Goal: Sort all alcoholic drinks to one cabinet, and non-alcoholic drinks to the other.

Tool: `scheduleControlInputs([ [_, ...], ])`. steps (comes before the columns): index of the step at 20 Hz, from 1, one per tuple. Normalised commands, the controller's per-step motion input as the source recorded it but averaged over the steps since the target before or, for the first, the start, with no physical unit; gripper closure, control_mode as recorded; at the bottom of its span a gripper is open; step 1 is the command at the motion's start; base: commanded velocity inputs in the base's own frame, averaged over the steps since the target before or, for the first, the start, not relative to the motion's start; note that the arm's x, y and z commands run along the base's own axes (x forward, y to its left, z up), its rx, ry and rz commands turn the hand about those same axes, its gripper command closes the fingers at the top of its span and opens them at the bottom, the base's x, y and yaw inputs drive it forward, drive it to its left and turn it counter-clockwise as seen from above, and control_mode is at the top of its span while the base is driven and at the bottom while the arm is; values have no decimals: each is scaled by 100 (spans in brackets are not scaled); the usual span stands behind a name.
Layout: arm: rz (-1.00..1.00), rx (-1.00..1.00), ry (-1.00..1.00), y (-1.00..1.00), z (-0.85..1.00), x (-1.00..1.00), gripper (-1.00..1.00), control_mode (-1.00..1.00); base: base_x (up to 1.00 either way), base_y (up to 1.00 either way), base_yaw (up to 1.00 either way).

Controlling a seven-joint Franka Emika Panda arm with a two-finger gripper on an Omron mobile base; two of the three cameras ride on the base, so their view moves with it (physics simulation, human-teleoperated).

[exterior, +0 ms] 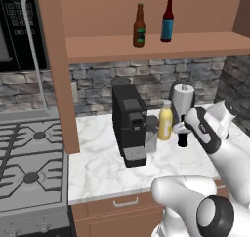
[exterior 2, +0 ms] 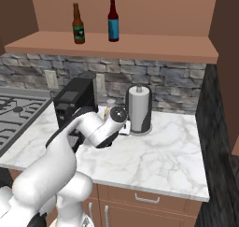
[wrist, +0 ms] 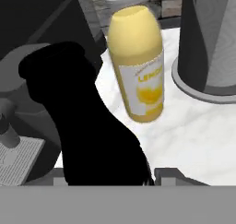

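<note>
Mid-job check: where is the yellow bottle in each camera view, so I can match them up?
Left base view: yellow bottle on the marble counter, between the coffee machine and the paper towel roll.
Right base view: mostly hidden behind the arm.
Hand view: upper centre, standing behind the black cola bottle.
Shared landmark: the paper towel roll.

brown bottle (exterior: 139, 26) and blue bottle (exterior: 167, 22) upright on cabinet shelf (exterior: 156, 47), yellow bottle (wrist: 138, 66) beside black cola bottle (wrist: 87, 126)

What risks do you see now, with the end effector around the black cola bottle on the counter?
1. The yellow bottle stands right beside the black cola bottle; lifting carelessly may tip it.
2. The coffee machine and paper towel holder crowd both sides, so a sideways swing of the end effector may hit them.
</note>
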Motion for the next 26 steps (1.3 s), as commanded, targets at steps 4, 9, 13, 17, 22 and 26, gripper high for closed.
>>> scheduleControlInputs([
  [4, 0, 0, 0, 0, 79, -39, 100, -100, 0, 0, 0],
  [9, 0, 0, 0, 0, 81, -46, 100, -100, 0, 0, 0],
  [13, 0, 0, -3, 0, 82, -47, 100, -100, 0, 0, 0],
  [17, 0, 0, -9, 0, 61, -36, 100, -100, 0, 0, 0],
  [22, 0, 0, -5, 0, 40, -9, 100, -100, 0, 0, 0],
  [26, 0, 0, -3, -2, 32, -6, 100, -100, 0, 0, 0],
])
